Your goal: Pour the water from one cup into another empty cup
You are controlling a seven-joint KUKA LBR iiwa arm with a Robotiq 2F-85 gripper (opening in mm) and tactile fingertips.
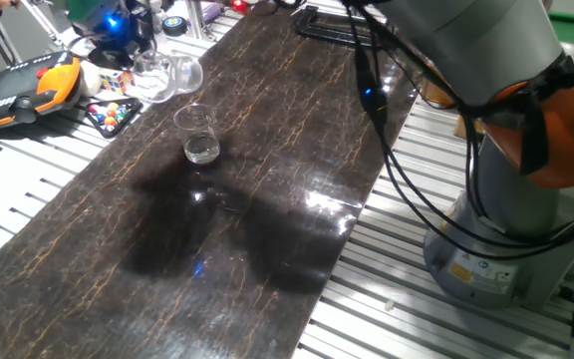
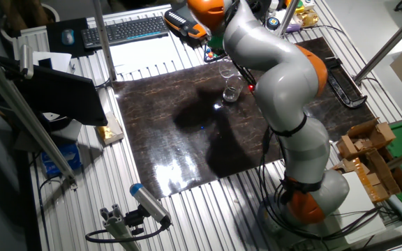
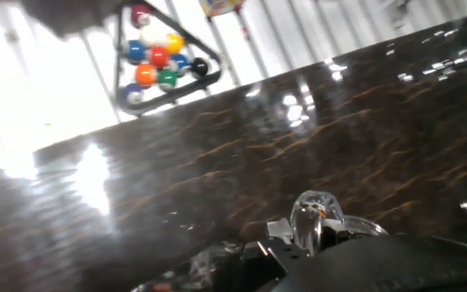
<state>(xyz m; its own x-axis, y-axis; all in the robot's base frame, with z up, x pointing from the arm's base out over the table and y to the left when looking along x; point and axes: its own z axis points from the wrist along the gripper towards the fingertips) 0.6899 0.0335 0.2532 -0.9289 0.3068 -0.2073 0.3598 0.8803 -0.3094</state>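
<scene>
Above the dark surface, tipping the taller cup sideways in the claw, mouth over the shorter cup standing upright below.

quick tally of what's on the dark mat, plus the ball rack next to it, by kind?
Clear cups: 2, one upright on the mat, one tipped over it, held in the tool
Ball racks: 1, a triangle of coloured balls just off the mat's edge
Black trays: 1, at the mat's far end
Total: 4
</scene>
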